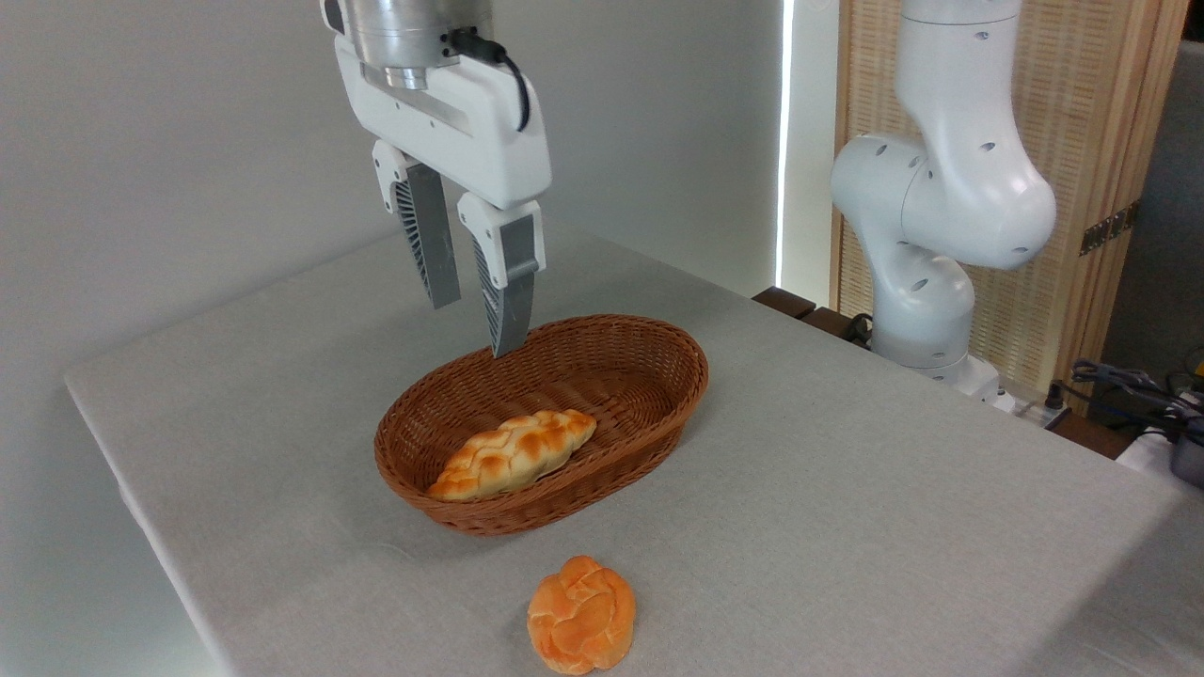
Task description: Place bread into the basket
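Note:
The bread [515, 454], a braided pale loaf with golden ridges and pointed ends, lies inside the oval brown wicker basket [658, 350], along its near-left side. My gripper [473, 329] hangs above the basket's far-left rim, well clear of the loaf. Its two grey fingers [428, 240] point down with a gap between them and nothing held, so it is open.
A small round orange knotted bun [581, 615] sits on the grey tablecloth in front of the basket, near the table's front edge. The arm's white base [926, 235] stands at the back right, with cables [1129, 385] beside it.

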`<state>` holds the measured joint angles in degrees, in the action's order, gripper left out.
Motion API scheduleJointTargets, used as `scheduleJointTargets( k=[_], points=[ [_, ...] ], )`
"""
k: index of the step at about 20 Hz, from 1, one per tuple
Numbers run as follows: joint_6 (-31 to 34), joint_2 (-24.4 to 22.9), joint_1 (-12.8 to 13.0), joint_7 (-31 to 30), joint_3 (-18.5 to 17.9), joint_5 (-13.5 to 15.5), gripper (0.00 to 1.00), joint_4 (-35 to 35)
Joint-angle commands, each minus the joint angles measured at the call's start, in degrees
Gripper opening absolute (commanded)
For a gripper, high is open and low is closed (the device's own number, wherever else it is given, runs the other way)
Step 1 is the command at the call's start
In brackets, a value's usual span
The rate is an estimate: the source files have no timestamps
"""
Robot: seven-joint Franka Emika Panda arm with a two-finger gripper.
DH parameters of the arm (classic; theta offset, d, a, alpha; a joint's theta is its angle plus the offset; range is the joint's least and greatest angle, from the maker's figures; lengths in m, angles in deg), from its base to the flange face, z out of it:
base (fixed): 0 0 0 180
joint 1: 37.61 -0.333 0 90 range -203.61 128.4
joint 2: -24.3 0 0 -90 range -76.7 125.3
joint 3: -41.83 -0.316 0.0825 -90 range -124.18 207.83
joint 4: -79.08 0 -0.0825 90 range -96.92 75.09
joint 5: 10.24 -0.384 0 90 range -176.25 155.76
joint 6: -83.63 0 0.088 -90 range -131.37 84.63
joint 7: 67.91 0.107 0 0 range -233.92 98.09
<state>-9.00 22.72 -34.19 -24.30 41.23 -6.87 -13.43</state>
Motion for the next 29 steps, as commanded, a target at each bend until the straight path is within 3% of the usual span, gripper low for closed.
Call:
scheduleJointTargets(
  k=[1,14,19,22,29],
  points=[
    [1.93,1.31,-0.77,-0.11,2.35,-4.07,1.0,1.9],
    [2.1,1.23,-0.77,-1.6,1.92,-3.28,1.0,1.72],
    [2.1,1.23,-0.77,-1.6,1.65,-2.14,1.0,1.72],
    [2.1,1.23,-0.77,-1.78,1.48,0.41,1.0,1.72],
    [2.19,1.23,-0.77,-1.6,0.78,0.41,1.0,1.81]
  ],
)
